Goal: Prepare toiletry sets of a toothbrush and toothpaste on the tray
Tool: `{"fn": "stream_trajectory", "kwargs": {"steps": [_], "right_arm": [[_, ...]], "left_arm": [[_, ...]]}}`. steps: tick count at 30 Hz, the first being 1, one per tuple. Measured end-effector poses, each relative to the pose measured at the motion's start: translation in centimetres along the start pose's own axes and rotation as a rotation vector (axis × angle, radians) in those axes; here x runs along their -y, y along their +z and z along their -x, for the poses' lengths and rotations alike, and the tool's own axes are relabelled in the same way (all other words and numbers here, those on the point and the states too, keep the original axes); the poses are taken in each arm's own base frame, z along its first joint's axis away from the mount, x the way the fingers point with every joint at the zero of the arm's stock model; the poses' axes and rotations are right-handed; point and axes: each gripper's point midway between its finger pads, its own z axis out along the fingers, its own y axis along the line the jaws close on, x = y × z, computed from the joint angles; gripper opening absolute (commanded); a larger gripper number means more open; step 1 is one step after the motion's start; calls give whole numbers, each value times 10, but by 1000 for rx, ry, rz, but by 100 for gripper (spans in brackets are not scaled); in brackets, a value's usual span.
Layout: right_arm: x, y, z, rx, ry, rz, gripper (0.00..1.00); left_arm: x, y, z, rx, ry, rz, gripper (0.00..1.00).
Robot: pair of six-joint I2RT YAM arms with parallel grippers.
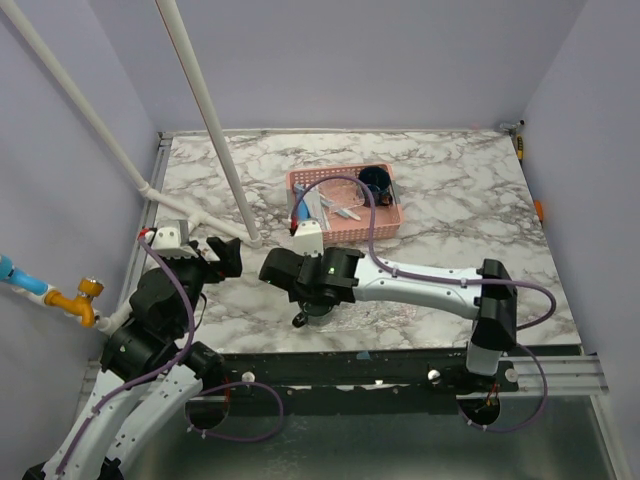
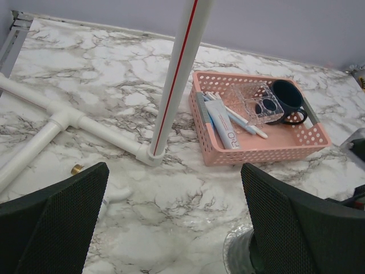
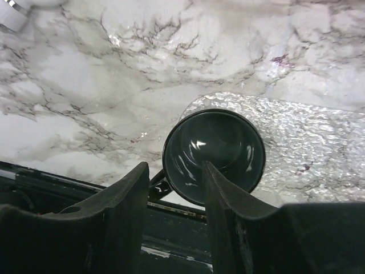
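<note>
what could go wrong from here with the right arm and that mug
1. The right gripper is above the dark mug, no finger inside; coming down askew could drag or tip it.
2. That mug is at one end of the clear tray, near the front edge of the table, so a nudge might knock it off.
3. The toothpaste and toothbrushes lie crowded in the pink basket beside another mug; the open left gripper could snag neighbours.
</note>
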Motion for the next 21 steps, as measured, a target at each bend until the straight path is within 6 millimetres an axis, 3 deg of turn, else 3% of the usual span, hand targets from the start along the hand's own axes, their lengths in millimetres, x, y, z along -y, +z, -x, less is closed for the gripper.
{"fn": "stream_trajectory", "kwargs": {"steps": [5,11,21], "right_arm": [[16,-23,26,80,22,-10,46],[49,-32,60,143,35,-58,44],[139,-20,139,217,90,-185,41]], "left_arm": [[0,2,-2,-8,4,3,99],[4,5,-5,-27,10,-8,99],[18,10,-13,-67,25,-74,99]]}}
